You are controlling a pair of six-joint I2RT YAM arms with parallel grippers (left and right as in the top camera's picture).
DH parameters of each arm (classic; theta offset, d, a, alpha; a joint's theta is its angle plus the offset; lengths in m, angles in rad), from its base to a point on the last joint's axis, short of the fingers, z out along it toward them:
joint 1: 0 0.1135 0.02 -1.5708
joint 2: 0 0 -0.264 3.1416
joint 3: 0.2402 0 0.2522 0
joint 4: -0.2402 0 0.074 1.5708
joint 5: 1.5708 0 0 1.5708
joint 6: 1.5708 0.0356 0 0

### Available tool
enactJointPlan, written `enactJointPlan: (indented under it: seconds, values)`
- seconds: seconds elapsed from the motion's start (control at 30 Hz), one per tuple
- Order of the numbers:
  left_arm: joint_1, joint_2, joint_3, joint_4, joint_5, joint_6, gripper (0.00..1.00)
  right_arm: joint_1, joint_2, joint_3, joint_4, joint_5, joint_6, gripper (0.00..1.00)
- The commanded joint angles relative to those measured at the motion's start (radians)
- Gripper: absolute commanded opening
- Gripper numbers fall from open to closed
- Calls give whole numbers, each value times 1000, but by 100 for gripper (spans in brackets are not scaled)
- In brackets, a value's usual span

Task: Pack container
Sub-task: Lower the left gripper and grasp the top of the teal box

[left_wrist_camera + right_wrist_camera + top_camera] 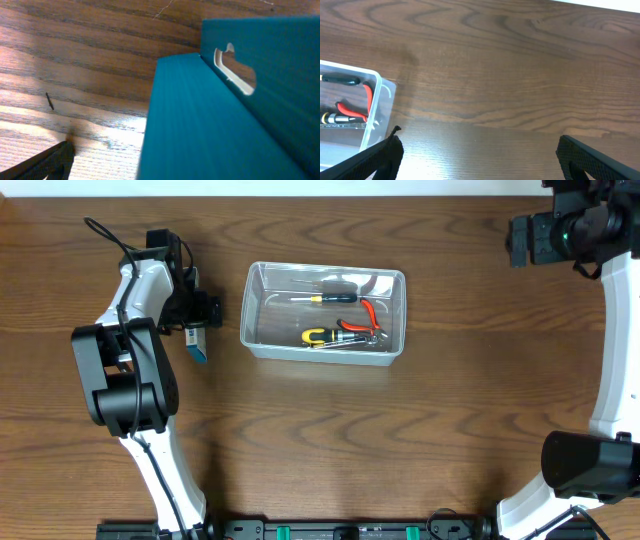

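The clear plastic container sits at table centre. It holds a black-and-yellow screwdriver, red pliers and a yellow-handled tool. My left gripper hangs low over a small blue-and-white box left of the container. In the left wrist view the blue box fills the right side. One finger shows apart from it and the other is hidden. My right gripper is open and empty at the far right. Its view shows the container's corner.
The table's far edge lies just behind the container. Bare wood lies between the right gripper and the container. The arm bases stand at the near left and near right.
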Motion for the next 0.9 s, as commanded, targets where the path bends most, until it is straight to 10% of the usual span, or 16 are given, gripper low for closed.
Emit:
enactJointPlan:
  seconds: [0.0,0.4,0.87]
  values:
    - [-1,20,-37,2,2,7,98,-7,-8,-3,5,-11,18,99]
    - [-1,20,-37,5,2,7,100,-7,-8,-3,6,-11,18,99]
    - [-1,-8,-37,1,2,7,61,-7,-8,-3,5,-11,18,99]
